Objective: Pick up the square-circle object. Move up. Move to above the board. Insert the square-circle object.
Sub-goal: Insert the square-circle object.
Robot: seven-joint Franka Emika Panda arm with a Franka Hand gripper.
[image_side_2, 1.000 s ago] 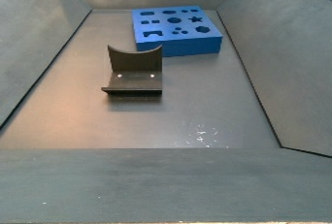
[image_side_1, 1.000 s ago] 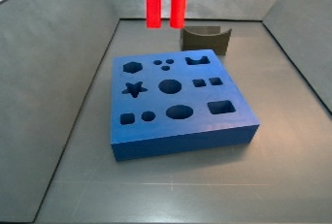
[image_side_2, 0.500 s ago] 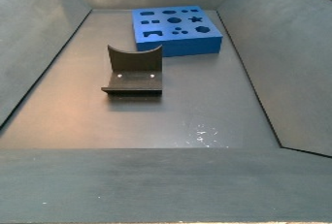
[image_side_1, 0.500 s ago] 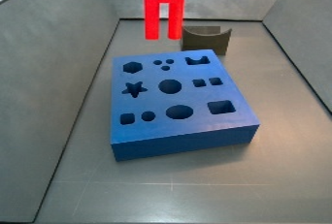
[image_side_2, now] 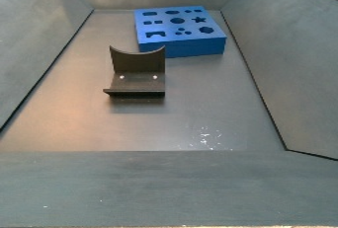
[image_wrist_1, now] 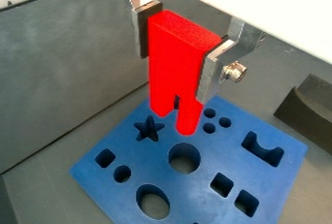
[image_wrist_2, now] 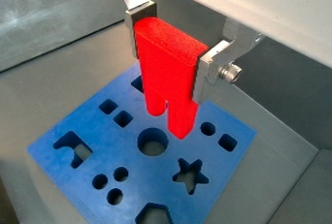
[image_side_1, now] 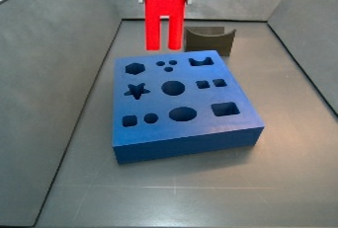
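Two silver fingers [image_wrist_1: 140, 19] of the gripper [image_wrist_1: 182, 36] are clamped on the red object [image_wrist_1: 176, 68], prongs down so they can enter the board [image_wrist_1: 104, 170]. It hangs above the board, probably near the back holes.

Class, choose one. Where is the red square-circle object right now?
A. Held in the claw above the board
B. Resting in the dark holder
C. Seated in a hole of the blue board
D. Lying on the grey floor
A: the claw grips the square-circle object, prongs down, clear above the board.
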